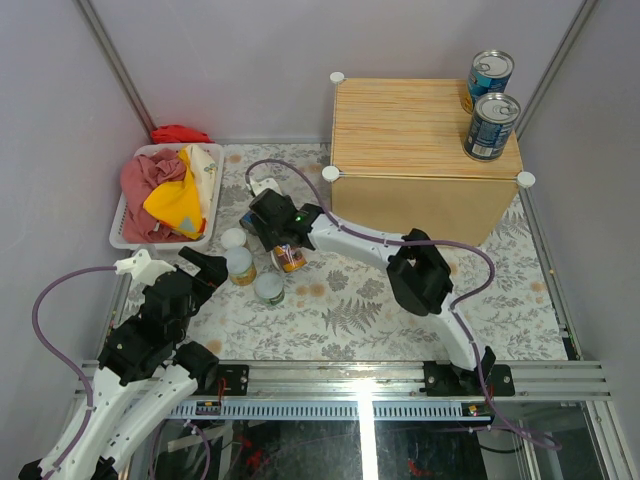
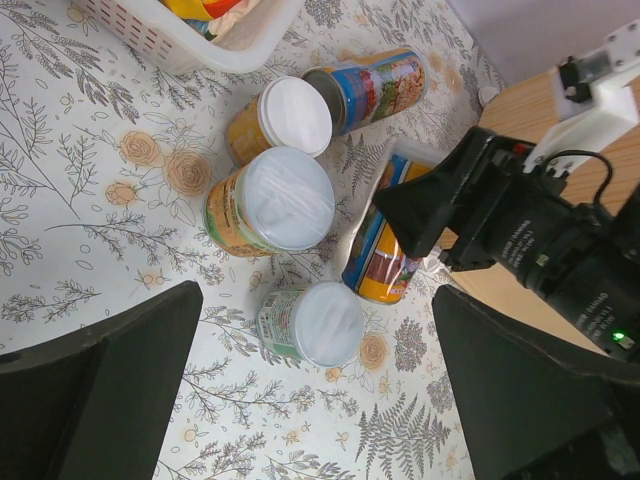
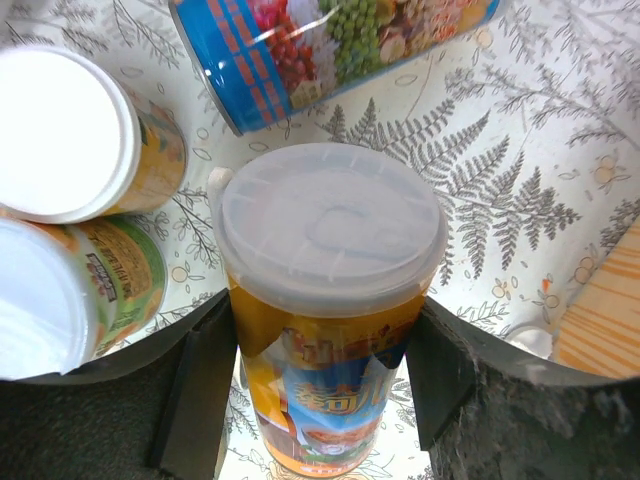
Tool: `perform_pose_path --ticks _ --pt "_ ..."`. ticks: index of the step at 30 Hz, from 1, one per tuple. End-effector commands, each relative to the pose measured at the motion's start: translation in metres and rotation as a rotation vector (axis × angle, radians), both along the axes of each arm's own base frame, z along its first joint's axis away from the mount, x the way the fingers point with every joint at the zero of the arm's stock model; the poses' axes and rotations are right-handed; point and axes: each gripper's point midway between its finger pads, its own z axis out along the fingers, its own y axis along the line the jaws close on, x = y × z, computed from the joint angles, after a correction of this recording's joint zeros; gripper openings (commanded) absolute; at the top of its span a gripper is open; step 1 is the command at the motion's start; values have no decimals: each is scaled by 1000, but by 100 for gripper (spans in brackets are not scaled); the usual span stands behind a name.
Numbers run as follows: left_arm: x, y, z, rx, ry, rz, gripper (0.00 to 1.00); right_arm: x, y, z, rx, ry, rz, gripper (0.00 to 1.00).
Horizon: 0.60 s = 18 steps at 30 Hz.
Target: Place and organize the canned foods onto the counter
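Observation:
Two blue-labelled tins point(image 1: 490, 72) point(image 1: 491, 126) stand on the wood-grain counter point(image 1: 410, 135) at its far right. My right gripper point(image 1: 284, 243) point(image 3: 320, 390) is shut on a tall orange can with a clear lid point(image 3: 330, 235) point(image 2: 378, 258) that is tilted in its grip. Behind it lies the slim multicoloured can point(image 3: 330, 45) point(image 2: 378, 85). To its left stand two orange-yellow jars with white lids point(image 2: 282, 118) point(image 2: 270, 200) and a short pale-lidded can point(image 2: 312, 322) point(image 1: 269, 288). My left gripper point(image 2: 315, 400) point(image 1: 196, 272) is open and empty, above the table to the left of the short can.
A white plastic basket point(image 1: 122, 232) with red and yellow cloths sits at the far left, with a red cloth point(image 1: 180, 133) behind it. The right arm point(image 1: 420, 270) stretches across the floral table cover point(image 1: 480, 310) in front of the counter. Grey walls close in on the sides.

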Motion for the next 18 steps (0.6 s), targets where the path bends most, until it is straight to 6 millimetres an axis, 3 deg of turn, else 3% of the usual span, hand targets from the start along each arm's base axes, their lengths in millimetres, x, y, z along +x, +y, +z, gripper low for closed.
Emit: perform_pose_path --ticks 1,7,11,18 --pt "3 -2 2 -4 -22 -3 100 13 14 102 182 -193 -13 0" --pt "3 -1 3 -6 -27 1 100 6 12 113 192 -241 -1 0" --pt "3 -2 1 -3 -21 0 100 3 10 130 207 -287 6 0" --pt "4 -2 0 -1 -20 1 100 -2 8 182 279 -389 21 0"
